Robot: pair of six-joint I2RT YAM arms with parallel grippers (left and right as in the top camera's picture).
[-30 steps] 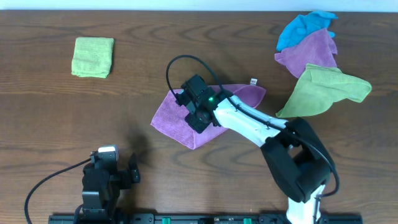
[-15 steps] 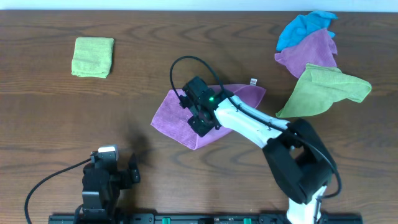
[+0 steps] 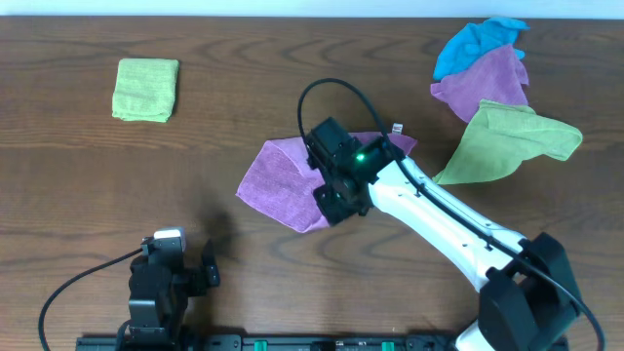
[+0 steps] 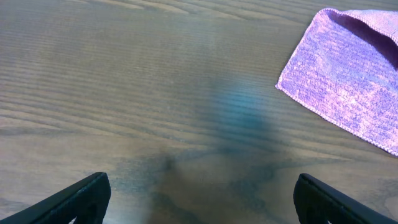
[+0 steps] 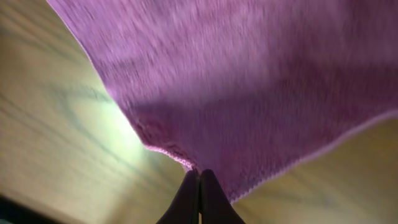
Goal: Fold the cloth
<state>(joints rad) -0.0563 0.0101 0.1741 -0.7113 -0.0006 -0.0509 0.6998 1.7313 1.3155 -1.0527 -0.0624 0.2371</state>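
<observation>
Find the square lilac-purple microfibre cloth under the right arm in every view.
Overhead: lilac-purple microfibre cloth mid-table, partly under the right arm.
Left wrist: cloth in the top-right corner.
Right wrist: cloth fills the upper frame, its edge in the shut right pincer.
Shared landmark: brown wood-grain table.

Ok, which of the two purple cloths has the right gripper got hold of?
The cloth spread mid-table, its edge pinched in the right gripper; the other purple cloth lies crumpled off to the right, untouched.
</observation>
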